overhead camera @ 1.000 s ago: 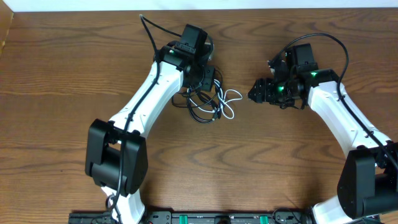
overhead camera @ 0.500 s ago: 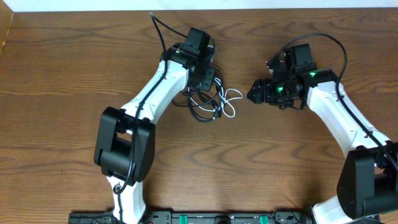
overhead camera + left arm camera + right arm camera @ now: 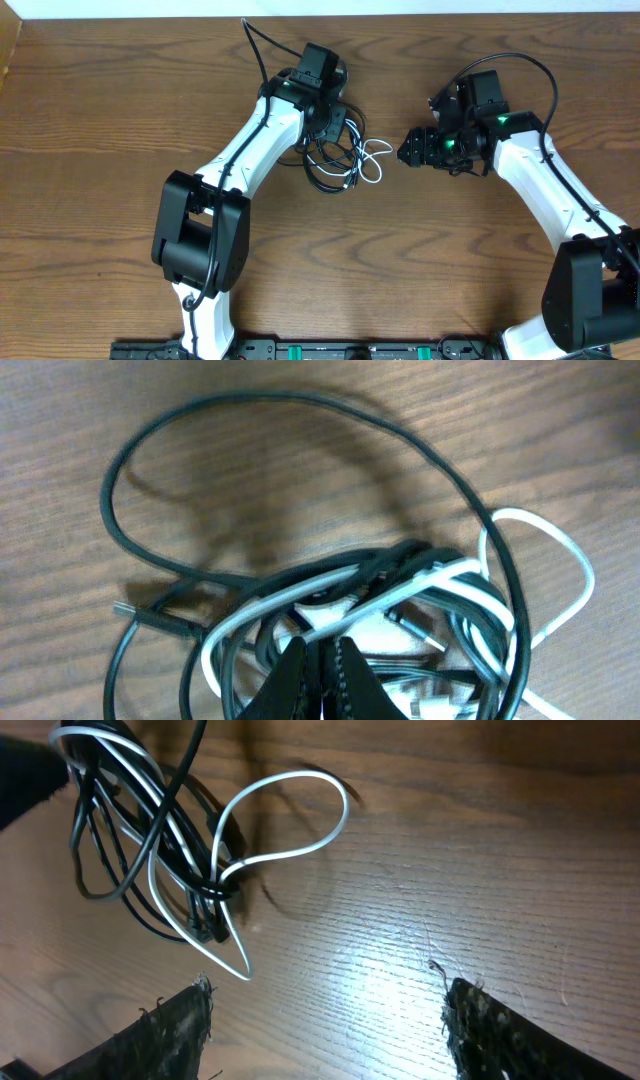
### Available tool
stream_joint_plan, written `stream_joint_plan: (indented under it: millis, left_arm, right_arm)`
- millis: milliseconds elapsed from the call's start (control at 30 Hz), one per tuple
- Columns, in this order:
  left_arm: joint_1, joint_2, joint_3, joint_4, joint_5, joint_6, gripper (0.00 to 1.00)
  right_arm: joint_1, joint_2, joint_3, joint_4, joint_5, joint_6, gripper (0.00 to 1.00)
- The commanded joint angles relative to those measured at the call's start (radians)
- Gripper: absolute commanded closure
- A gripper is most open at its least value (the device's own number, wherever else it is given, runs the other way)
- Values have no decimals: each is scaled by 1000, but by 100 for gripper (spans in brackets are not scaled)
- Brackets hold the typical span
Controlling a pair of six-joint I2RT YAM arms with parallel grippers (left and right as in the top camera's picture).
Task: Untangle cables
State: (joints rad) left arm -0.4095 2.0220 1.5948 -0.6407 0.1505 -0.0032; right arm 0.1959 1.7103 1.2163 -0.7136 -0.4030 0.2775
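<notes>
The black cable [image 3: 322, 186] and white cable [image 3: 373, 160] lie tangled near the middle of the table. The left end effector [image 3: 320, 652] sits closed atop the tangle; the right end effector [image 3: 325, 1020] stands wide just beside it.

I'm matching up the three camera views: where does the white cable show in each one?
Overhead: the white cable loops at the right edge of the tangle, between the two arms.
Left wrist: right half of the picture, one loop bulging towards the right edge.
Right wrist: upper left, one loop reaching towards the centre.
Shared landmark: the black cable wound through it.
</notes>
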Motion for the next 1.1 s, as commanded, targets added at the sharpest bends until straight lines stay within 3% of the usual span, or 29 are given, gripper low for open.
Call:
stream_joint_plan:
  millis: [0,233,667,800,1067]
  left_arm:
    - [0,12,-14,38,-10,-16,89]
    - [0,71,-45,133,-9,-16,84]
    - [0,155,-45,148,-10,-16,83]
    - [-1,155,-47,151,-9,-16,72]
    - [-27,155,-121,184,-10,-16,68]
  right_arm:
    - [10,9,-1,3,8,-13,26]
    - [14,9,-1,2,8,-29,26]
    - [15,9,-1,3,9,-32,25]
    - [15,9,-1,3,8,-32,25]
    - [15,9,-1,3,9,-32,25]
